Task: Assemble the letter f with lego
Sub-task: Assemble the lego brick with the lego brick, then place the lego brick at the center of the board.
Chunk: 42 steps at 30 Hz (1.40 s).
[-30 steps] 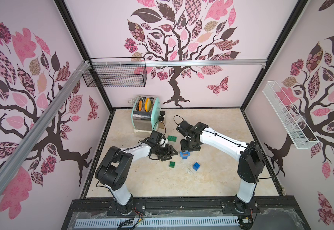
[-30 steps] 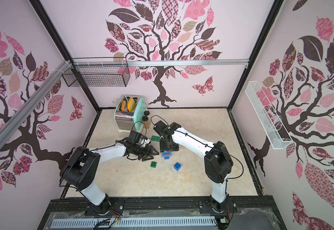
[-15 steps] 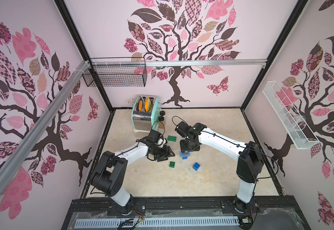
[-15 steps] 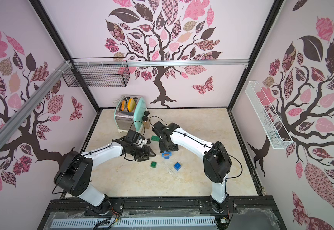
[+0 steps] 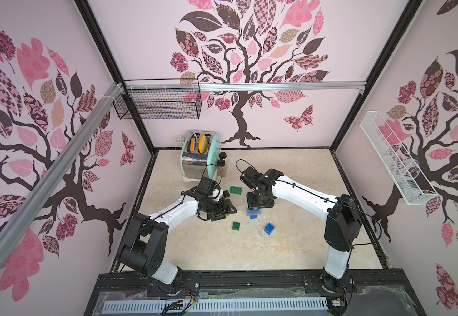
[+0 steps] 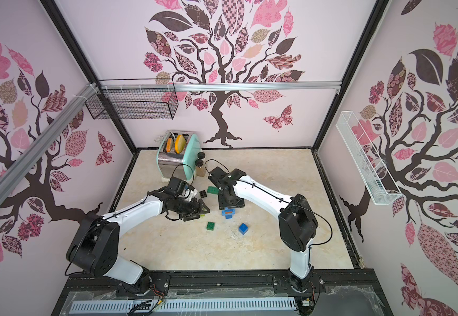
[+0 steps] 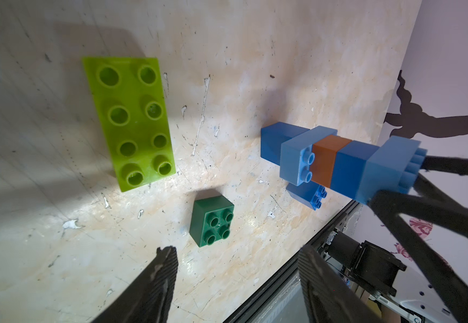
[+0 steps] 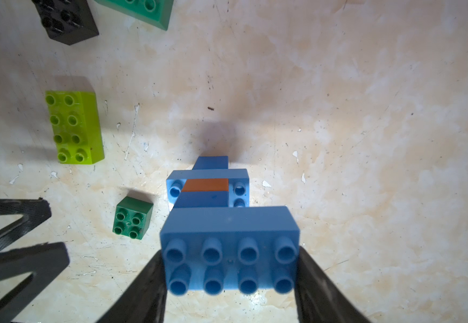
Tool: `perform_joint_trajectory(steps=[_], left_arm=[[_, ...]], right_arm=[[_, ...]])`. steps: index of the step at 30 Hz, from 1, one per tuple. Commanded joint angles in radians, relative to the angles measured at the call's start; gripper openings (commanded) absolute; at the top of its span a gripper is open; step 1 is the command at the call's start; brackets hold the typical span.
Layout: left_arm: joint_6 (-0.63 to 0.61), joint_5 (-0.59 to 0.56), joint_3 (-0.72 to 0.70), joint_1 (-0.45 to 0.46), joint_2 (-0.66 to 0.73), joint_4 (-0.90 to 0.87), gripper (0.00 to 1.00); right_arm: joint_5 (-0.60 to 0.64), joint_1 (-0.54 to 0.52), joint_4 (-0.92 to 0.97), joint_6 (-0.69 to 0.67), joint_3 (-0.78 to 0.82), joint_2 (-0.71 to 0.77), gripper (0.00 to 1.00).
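Note:
A lego stack (image 5: 253, 212) of blue, light blue and orange-brown (image 8: 206, 185) bricks stands on the floor. My right gripper (image 8: 230, 268) is shut on its top light blue oblong brick (image 8: 228, 251), one finger on each short end. My left gripper (image 7: 237, 251) is open and empty, hovering left of the stack (image 7: 322, 162). Below it lie a lime oblong brick (image 7: 131, 120) and a small dark green brick (image 7: 212, 221), apart from both fingers. In both top views the grippers (image 5: 226, 212) (image 6: 230, 203) sit close together mid-floor.
A loose blue square brick (image 5: 269, 228) lies right of the small green one (image 5: 236, 226). A dark green oblong brick (image 5: 235, 190) and a black brick (image 6: 202, 194) lie behind the grippers. The mint toaster (image 5: 199, 161) and two jars (image 5: 222, 164) stand at the back left.
My left gripper's jaws have spread wider, and the left arm has shifted slightly. The right gripper keeps its hold on the stack's top brick and has barely moved.

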State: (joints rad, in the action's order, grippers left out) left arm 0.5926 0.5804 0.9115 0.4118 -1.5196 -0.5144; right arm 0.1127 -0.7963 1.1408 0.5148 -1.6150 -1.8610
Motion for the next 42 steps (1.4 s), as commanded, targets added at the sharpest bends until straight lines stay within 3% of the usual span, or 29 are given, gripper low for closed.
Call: perform_joint_trajectory(steps=[1, 9, 16, 23, 28, 37, 42], left_arm=[[-0.045, -0.02, 0.01, -0.004, 0.036, -0.02, 0.77], [-0.1, -0.065, 0.009, -0.004, 0.064, -0.023, 0.83], [-0.19, -0.137, -0.006, 0.041, 0.161, 0.043, 0.82], [-0.467, -0.24, -0.217, 0.165, 0.429, 0.327, 0.81], [-0.666, -0.265, -0.235, 0.23, 0.5, 0.307, 0.8], [-0.853, -0.385, -0.167, 0.411, 0.447, 0.283, 0.77], [-0.843, -0.377, -0.151, 0.438, 0.405, 0.313, 0.75]], right_arm=[[-0.006, -0.006, 0.058, -0.01, -0.011, -0.069, 0.6], [-0.002, -0.006, 0.131, -0.056, -0.175, -0.039, 0.61], [-0.082, 0.019, 0.201, -0.121, -0.272, 0.009, 0.61], [-0.175, 0.056, 0.231, -0.174, -0.239, 0.097, 0.62], [-0.243, 0.072, 0.243, -0.21, -0.195, 0.163, 0.62], [-0.343, 0.085, 0.241, -0.253, -0.136, 0.231, 0.63], [-0.362, 0.088, 0.235, -0.263, -0.113, 0.253, 0.62]])
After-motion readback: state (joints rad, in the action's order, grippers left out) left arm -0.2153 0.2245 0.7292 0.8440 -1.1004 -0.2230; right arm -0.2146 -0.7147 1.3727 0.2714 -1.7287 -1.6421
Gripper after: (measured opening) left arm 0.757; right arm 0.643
